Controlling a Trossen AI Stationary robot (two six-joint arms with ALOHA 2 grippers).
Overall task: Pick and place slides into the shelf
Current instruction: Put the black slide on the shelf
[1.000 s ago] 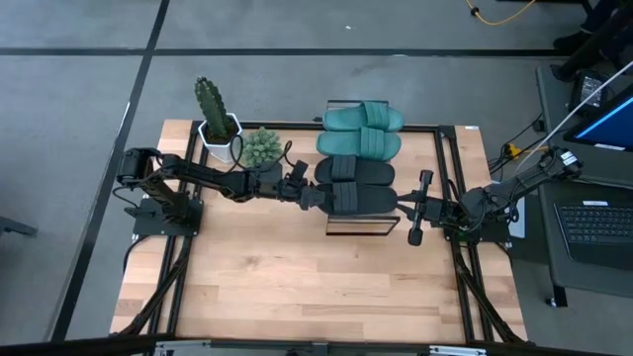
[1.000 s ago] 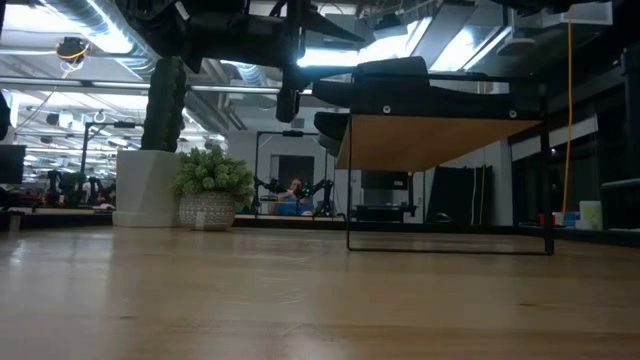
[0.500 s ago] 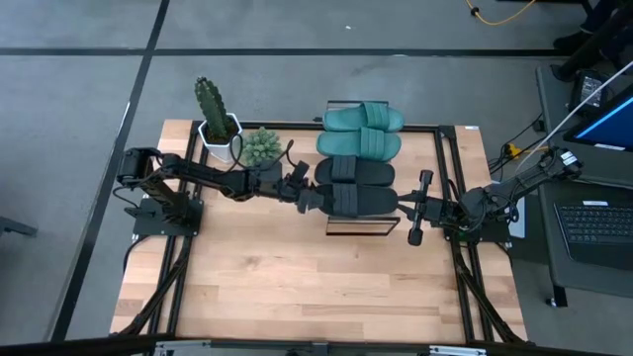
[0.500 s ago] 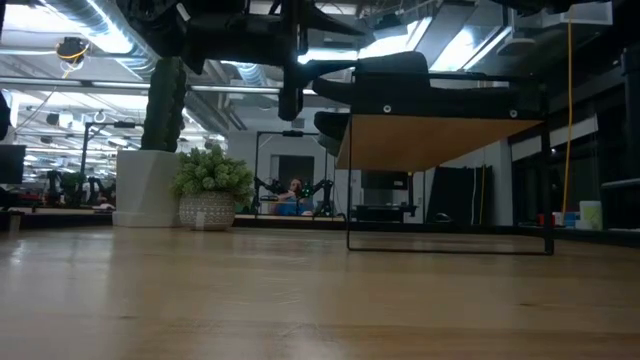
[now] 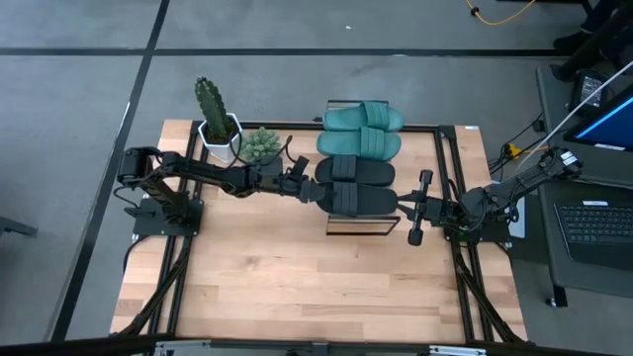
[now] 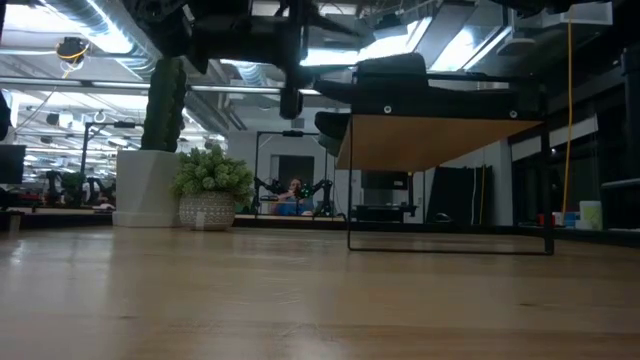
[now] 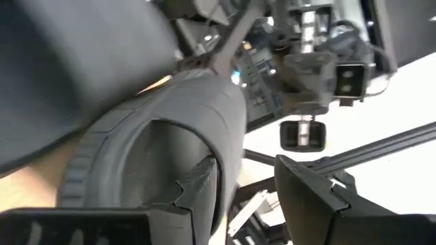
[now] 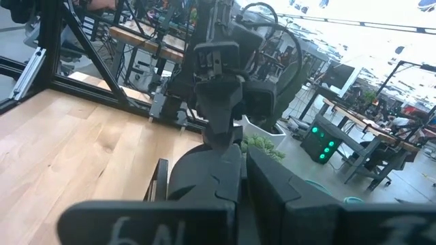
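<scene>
From my station the overhead feed is evenly lit with soft shadows, the low camera gets ceiling-light glare from about one o'clock that silhouettes the shelf [image 6: 445, 140], and both wrist feeds blur up close, with blown-out white background toward three o'clock.

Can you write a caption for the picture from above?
Four slides sit on the shelf; left gripper open beside them.
</scene>
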